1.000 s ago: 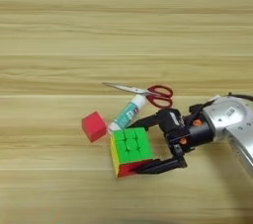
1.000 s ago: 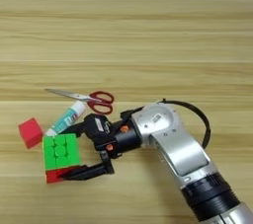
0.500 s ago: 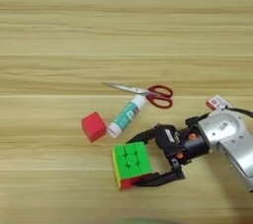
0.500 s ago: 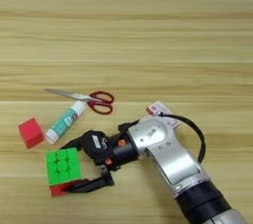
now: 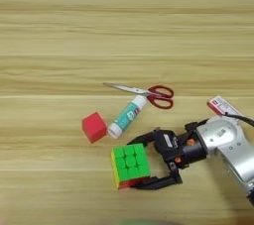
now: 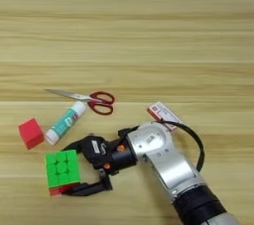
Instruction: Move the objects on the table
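Your right gripper (image 5: 144, 162) has its 2 fingers around the puzzle cube (image 5: 131, 164), seemingly touching it, low on the worktop (image 5: 59, 35). Swing it left carelessly and it could knock the red cube (image 5: 94, 127) or glue stick (image 5: 127, 116).

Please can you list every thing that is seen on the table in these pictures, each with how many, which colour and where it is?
Wooden table: one, light tan with plank stripes, fills the view.
Metal scissors with red handles: one pair, lying flat near the middle, blades pointing left.
White and teal glue stick: one, lying down just below the scissors.
Small plain red cube: one, left of the glue stick.
Puzzle cube with green top: one, red and yellow on its sides, near the front, between the claw's fingers.
Flat white box with red edge: one, right of the scissors, partly behind the arm.
Silver right forearm: one, entering from bottom right.
Black two-finger claw: one, fingers either side of the puzzle cube.
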{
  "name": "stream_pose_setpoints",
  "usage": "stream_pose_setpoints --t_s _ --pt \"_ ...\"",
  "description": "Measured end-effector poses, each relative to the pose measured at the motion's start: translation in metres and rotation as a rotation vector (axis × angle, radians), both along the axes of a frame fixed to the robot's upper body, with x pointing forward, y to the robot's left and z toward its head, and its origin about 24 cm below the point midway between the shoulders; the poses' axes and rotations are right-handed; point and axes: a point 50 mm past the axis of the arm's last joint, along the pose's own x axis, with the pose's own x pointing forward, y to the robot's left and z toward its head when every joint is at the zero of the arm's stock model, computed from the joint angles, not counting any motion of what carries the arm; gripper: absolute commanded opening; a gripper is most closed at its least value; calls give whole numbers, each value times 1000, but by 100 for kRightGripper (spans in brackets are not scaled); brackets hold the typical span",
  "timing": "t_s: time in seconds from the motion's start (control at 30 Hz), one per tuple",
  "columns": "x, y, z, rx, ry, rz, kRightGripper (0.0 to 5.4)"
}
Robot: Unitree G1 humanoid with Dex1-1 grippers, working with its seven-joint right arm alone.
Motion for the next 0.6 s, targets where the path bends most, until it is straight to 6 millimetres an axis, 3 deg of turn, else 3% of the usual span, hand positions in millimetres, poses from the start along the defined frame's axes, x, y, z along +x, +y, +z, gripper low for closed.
stream_pose_setpoints --t_s 0.4,0.6 --pt "2 1 7 7 -10 -14 536" --pt "4 1 23 77 0 -25 539"
